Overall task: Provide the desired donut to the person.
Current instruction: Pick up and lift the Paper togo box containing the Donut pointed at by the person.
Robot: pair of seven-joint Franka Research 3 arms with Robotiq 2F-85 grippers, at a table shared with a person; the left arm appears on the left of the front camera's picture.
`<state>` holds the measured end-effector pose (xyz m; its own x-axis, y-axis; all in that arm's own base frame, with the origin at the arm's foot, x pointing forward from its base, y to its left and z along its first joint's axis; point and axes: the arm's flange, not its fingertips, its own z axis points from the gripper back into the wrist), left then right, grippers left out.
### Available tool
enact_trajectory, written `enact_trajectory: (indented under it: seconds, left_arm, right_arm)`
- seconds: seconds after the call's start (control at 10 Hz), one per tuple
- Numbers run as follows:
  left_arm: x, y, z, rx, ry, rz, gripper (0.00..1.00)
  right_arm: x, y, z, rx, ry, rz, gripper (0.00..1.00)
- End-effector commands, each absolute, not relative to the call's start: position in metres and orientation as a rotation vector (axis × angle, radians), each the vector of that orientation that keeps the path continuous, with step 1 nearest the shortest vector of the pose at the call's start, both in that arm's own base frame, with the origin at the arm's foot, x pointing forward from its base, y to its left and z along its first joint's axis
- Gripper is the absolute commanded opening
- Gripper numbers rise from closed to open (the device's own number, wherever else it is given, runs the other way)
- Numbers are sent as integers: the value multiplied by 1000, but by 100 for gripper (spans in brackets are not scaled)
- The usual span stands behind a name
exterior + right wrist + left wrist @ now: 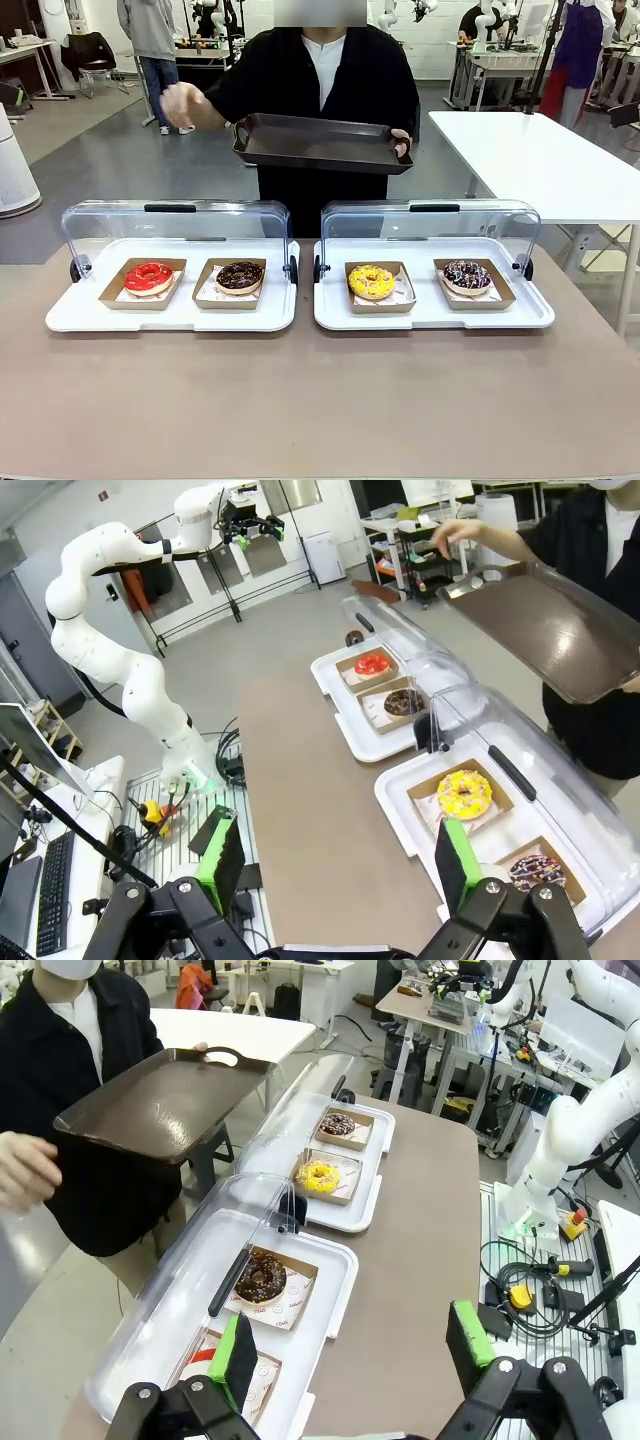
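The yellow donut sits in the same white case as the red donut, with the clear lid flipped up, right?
Not quite. The yellow donut sits in the same white case as the dark sprinkled donut, with the clear lid flipped up. The red donut is in the other case. The front view shows it.

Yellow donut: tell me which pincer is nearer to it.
Right. The right pincer hangs open with the yellow donut just ahead of it. The left pincer hangs open by the other tray, the chocolate donut lying between it and the yellow one.
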<state>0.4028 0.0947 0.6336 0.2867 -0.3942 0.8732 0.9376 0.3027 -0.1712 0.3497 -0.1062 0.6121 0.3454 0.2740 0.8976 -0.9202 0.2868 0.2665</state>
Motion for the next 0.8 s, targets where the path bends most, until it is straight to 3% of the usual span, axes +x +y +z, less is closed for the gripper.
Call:
enact_trajectory:
  seconds: [0.0, 0.7]
  left_arm:
    - [403, 95, 635, -809, -838, -1037, 100]
    - [403, 95, 635, -809, -838, -1037, 100]
  right_arm:
    - [351, -105, 613, 945, -869, 954, 100]
    - [351, -105, 613, 945, -869, 954, 100]
